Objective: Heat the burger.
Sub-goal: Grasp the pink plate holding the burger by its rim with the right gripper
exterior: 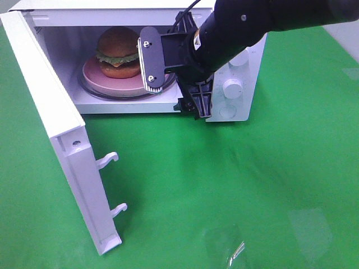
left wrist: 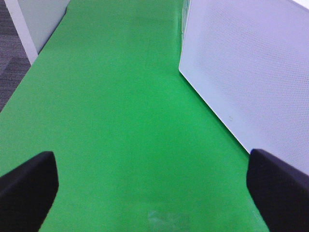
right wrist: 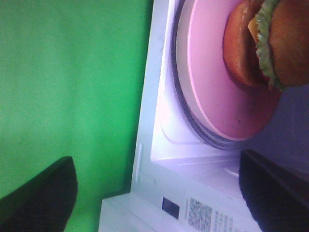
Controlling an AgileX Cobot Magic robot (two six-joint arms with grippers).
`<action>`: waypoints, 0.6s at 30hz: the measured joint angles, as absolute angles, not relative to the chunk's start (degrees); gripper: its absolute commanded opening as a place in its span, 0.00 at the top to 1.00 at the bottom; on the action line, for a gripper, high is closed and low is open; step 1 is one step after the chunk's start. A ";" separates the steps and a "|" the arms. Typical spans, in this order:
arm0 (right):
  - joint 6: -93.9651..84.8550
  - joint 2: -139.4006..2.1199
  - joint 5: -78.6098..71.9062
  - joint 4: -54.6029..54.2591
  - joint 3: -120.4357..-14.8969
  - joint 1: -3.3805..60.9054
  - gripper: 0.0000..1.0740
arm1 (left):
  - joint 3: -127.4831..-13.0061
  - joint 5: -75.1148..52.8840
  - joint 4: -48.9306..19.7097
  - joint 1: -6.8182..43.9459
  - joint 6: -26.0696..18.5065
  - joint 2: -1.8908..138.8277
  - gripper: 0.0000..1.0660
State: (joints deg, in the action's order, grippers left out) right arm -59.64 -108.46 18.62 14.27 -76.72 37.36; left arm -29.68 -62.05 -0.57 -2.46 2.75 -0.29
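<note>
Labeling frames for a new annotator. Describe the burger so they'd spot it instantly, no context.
Find the white microwave on the green cloth, its door swung wide open. Inside, a round pink plate sits on the glass turntable, and the burger sits on that plate. It is the only food there: brown domed bun, frilly green lettuce, yellow cheese.

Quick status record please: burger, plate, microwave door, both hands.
burger: on the pink plate, inside the microwave
door: swung wide open
right hand: open, empty, at the microwave's opening, in front of the plate
left hand: open, empty, over the green cloth beside the door
still to do: shut door
</note>
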 measured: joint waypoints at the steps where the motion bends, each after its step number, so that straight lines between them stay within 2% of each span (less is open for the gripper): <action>1: -59.64 -108.46 18.62 14.27 -76.72 37.36 0.19 | -29.68 -62.05 -0.57 -2.46 2.75 -0.29 0.08; 18: -56.95 -122.21 17.70 14.27 -89.32 37.36 0.21 | -29.68 -62.05 -0.57 -2.46 2.75 -0.29 0.08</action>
